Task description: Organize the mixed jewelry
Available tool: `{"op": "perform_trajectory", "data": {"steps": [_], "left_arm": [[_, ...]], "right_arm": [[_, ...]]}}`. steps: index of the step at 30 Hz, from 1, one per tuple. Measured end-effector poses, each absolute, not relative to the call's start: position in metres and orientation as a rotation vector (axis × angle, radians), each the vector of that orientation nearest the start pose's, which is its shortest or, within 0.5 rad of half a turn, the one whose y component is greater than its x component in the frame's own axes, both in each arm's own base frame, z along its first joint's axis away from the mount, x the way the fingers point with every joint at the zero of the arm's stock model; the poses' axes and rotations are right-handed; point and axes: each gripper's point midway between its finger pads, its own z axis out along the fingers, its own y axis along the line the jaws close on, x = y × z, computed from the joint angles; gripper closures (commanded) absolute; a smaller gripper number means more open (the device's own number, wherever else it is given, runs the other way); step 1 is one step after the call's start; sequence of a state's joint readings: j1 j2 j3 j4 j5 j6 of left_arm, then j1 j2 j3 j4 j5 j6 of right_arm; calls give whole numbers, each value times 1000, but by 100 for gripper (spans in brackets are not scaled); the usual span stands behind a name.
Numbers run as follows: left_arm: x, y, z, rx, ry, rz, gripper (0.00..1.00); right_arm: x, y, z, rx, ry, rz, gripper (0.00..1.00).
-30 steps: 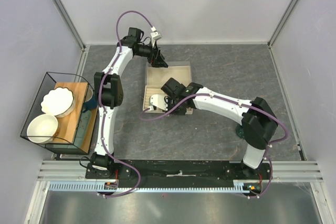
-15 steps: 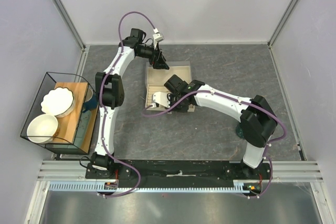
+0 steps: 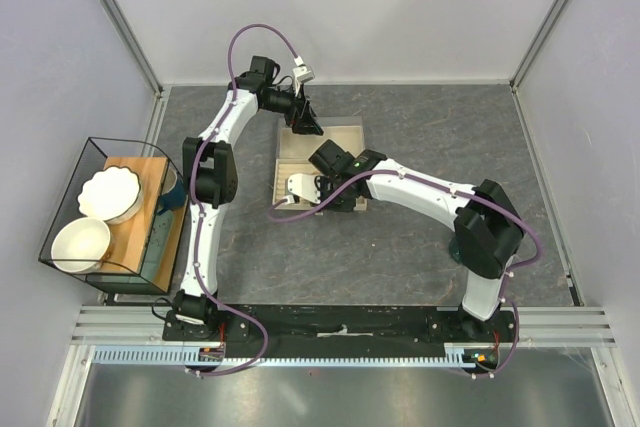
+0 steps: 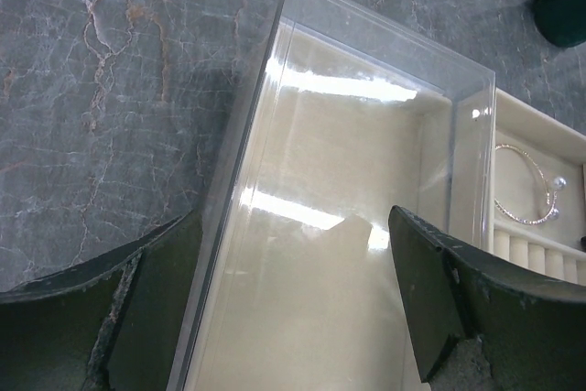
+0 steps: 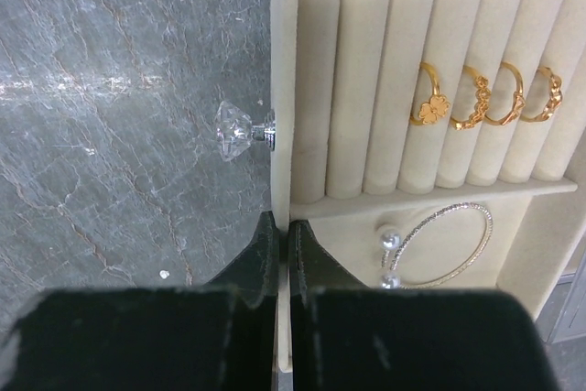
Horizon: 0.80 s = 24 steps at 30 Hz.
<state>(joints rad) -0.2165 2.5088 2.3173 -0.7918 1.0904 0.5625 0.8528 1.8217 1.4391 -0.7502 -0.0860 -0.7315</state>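
Mixed jewelry point(image 5: 430, 103) is being housed inside the beige box point(image 5: 316, 70), just ahead of the right claw point(image 5: 282, 237). That claw is being pinched shut on the box's side wall, with a crystal knob point(image 5: 240, 132) just ahead of it. Four gold rings point(image 5: 508, 98) are being held in the slotted rolls. The silver bracelet point(image 5: 441, 246) is being held in the compartment beside the fingertips. The left claw point(image 4: 293, 295) is being held wide above the clear lid point(image 4: 348, 162).

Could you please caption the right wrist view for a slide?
Shut right claw at the edge of the beige box holding four gold rings and a silver bracelet.
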Motion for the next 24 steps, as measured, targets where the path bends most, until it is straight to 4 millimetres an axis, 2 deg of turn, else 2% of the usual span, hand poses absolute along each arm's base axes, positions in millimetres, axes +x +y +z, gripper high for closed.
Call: {"op": "perform_trajectory", "data": {"steps": [24], "left_arm": [[508,-260,115,1187,1831,-1158,10]], "right_arm": [[291,302,93,-1976,1866,92,100]]}}
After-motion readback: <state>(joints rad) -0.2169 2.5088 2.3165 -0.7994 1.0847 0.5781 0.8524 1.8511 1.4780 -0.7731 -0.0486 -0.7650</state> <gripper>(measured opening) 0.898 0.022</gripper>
